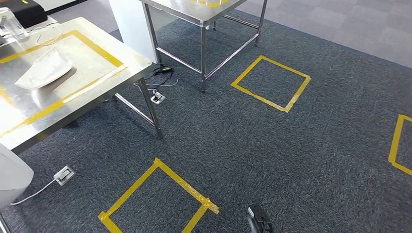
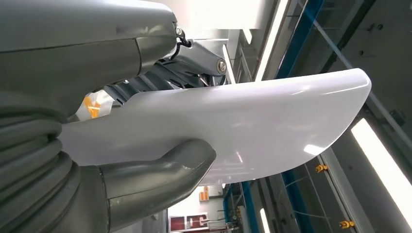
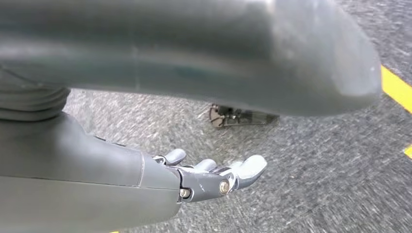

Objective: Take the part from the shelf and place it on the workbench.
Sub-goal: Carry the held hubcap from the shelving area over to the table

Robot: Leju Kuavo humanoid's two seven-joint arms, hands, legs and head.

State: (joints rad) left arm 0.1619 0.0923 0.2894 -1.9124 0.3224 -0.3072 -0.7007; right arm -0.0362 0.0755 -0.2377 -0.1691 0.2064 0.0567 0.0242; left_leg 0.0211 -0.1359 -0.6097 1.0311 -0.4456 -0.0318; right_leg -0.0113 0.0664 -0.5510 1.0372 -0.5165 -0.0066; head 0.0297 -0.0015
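**One white part in left-hand grip, workbench not yet reached**

One white part (image 2: 252, 131) clamped in left hand (image 2: 145, 121): thick thumb (image 2: 165, 170) pressed under one broad face, darker fingers (image 2: 189, 63) over the opposite face, near one end. Rest of the part overhanging free beyond the grip. Held flat and raised, wrist camera facing ceiling lights; probably so carried to come level onto the table top. Judged mid-transfer.

Steel workbench (image 1: 121, 60) at upper left of head view, marked with yellow tape. Second white part (image 1: 43, 68) already lying inside that tape outline.

Right hand (image 3: 214, 177) empty, fingers apart and loosely extended, hanging low over grey carpet (image 1: 272, 160), clear of the workbench. Yellow tape squares (image 1: 269, 82) on carpet beyond the workbench.
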